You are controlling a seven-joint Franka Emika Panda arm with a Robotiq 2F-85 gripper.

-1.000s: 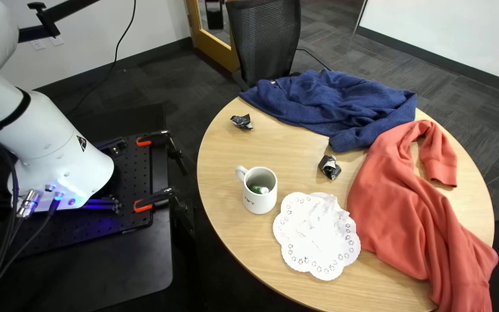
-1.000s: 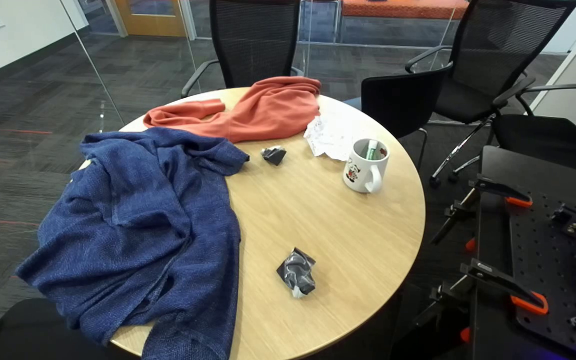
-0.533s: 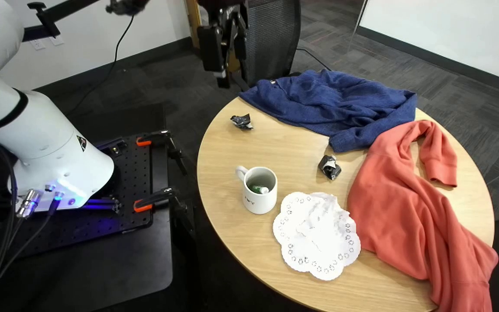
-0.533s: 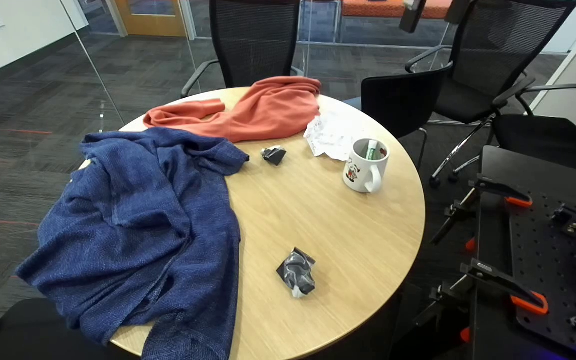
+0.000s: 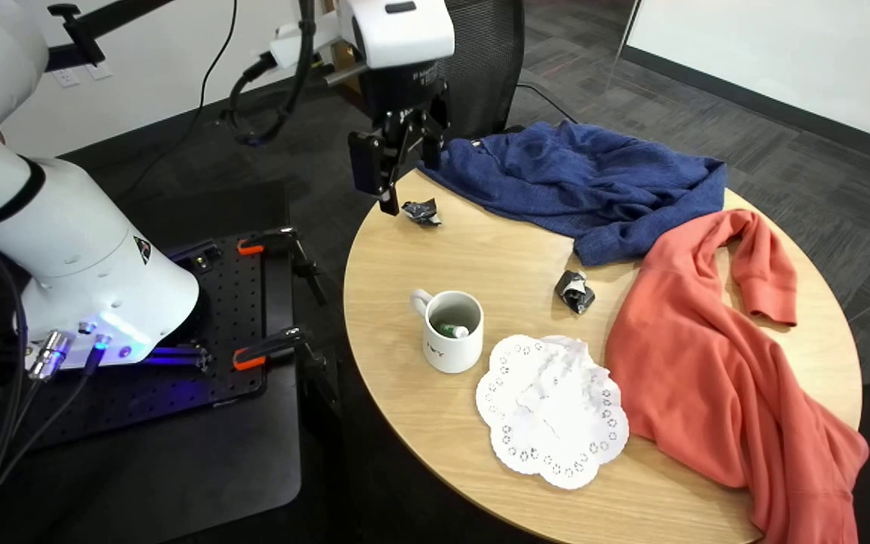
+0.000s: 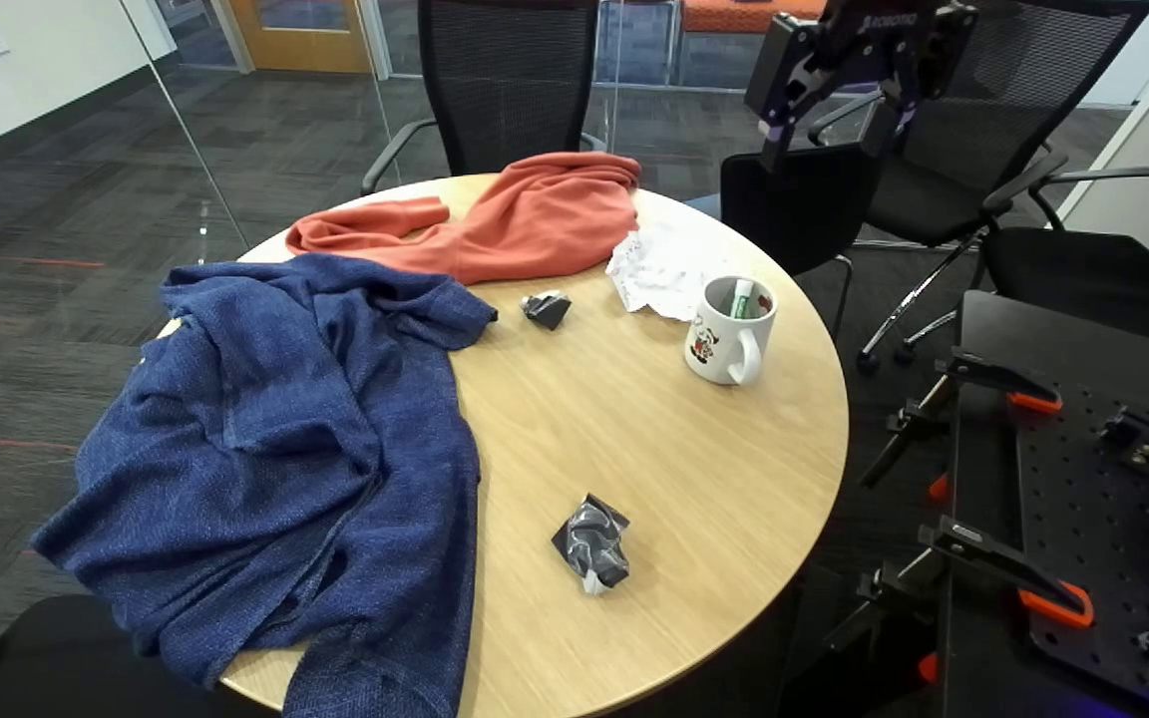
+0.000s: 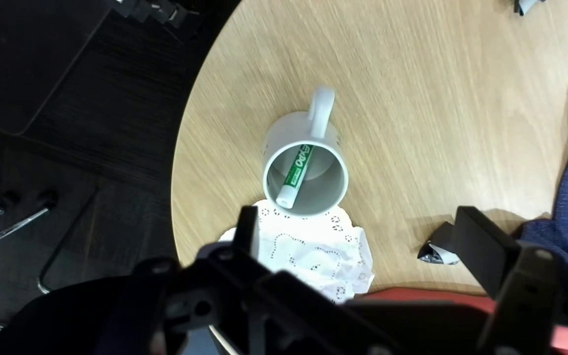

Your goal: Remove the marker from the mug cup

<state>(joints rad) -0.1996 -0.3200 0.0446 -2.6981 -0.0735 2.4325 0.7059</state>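
Green Expo marker (image 7: 296, 173) slanted inside white ceramic mug (image 7: 286, 130), white end up. Gripper (image 6: 827, 142) spread wide, holding nothing, well apart from mug. Approach stage, I judge; next calls for centring above, descending, jaws straddling that white end, careful of the rim

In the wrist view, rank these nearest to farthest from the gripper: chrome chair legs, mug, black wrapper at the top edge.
1. Mug: near the picture's middle, closest to the open gripper.
2. Black wrapper: upper right, partly cut off.
3. Chrome chair legs: far left, beyond the table.
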